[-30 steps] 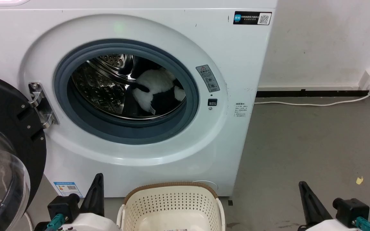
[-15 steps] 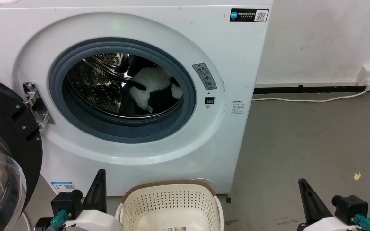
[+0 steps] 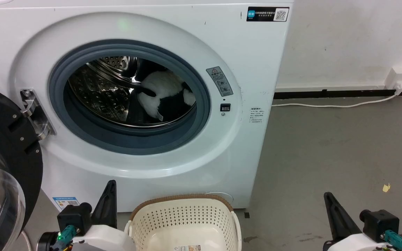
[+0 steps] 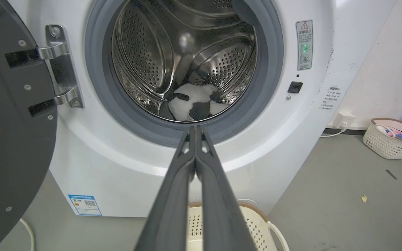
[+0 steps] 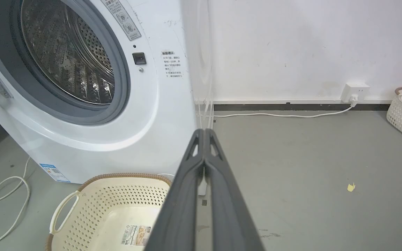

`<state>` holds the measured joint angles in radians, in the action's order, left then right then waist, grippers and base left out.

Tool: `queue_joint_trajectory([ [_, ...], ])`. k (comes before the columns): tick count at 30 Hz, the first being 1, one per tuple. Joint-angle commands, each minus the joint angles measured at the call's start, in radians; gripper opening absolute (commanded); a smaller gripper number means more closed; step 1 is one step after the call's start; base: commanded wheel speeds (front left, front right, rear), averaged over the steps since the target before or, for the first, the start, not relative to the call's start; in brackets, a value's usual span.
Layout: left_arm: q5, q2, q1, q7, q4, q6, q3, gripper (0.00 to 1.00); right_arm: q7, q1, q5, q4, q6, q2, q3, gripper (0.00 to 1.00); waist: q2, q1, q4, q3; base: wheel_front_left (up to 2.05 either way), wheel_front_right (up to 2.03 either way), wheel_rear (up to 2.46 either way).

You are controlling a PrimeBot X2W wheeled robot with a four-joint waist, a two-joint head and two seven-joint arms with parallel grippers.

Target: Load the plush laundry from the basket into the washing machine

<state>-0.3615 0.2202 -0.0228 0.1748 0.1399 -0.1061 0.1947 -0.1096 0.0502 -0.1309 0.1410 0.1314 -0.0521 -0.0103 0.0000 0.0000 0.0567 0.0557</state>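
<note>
The penguin soft toy (image 3: pixel 164 96) lay at the bottom of the steel drum (image 3: pixel 99 94) inside the washing machine (image 3: pixel 229 157); the black-framed door (image 3: pixel 9 132) stood swung open at left; the cream basket (image 3: pixel 183 216) sat just before the machine, a label (image 5: pixel 134 235) on its bottom; the left gripper (image 4: pixel 195 129) and right gripper (image 5: pixel 204 130) flanked the basket, fingers pressed together, holding nothing.
</note>
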Motion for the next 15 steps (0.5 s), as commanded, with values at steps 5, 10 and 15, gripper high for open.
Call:
queue_joint_trajectory([
  [5, 0.029, -0.015, 0.008, -0.013, -0.014, 0.009, -0.017, 0.00, 0.008, -0.017, 0.015, -0.016, 0.000, 0.001, 0.003, 0.00, 0.0000, 0.0000, -0.003, -0.003, 0.00, 0.00, 0.00],
  [10, 0.050, -0.025, 0.009, -0.023, -0.022, 0.015, -0.028, 0.00, 0.014, -0.019, 0.023, -0.024, 0.000, 0.001, 0.004, 0.00, 0.0000, 0.0000, -0.007, -0.007, 0.00, 0.00, 0.00],
  [15, 0.071, -0.035, 0.010, -0.033, -0.030, 0.021, -0.040, 0.00, 0.021, -0.021, 0.030, -0.032, 0.000, 0.001, 0.004, 0.00, 0.0000, 0.0000, -0.010, -0.010, 0.00, 0.00, 0.00],
])
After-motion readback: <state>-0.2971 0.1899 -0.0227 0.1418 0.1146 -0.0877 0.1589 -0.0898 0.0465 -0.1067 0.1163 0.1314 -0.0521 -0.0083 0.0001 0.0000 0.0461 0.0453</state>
